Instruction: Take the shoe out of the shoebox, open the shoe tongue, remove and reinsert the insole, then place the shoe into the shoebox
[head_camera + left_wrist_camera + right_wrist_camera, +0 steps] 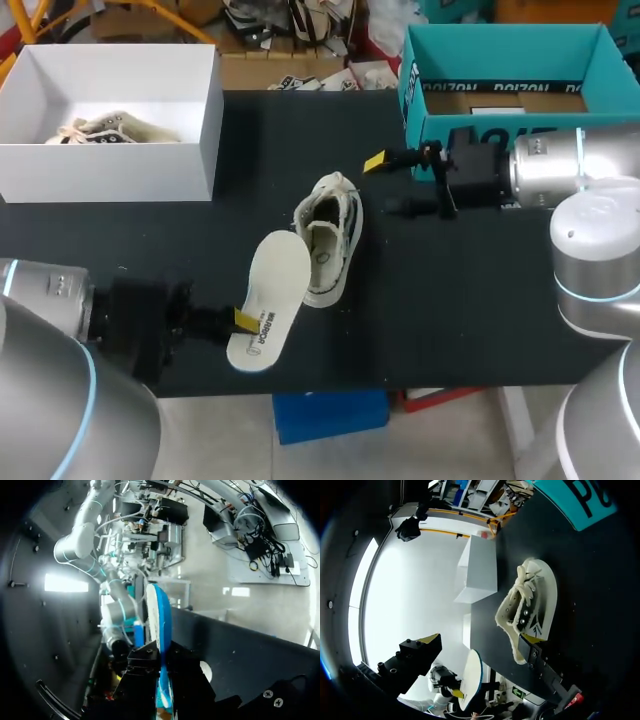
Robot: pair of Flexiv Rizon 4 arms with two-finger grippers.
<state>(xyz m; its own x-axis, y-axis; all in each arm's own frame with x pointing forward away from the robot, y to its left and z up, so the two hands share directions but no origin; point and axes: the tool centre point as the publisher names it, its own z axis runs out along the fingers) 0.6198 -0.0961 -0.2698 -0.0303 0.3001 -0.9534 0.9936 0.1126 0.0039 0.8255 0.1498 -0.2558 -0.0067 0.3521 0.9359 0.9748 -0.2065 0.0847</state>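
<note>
At the front edge of the table (470, 320), our left gripper (243, 318) pinches the insole (272, 290); our right gripper (386, 186) gapes wide just beside the shoe (328, 238), which lies mid-table, away from the edges.

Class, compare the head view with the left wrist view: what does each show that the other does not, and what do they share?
Only the head view: the shoe lying on the table, and the white top face of the insole. Only the left wrist view: the insole's blue underside, seen edge-on between the fingers. Both: the insole clamped in the left claw, over the black table.
</note>
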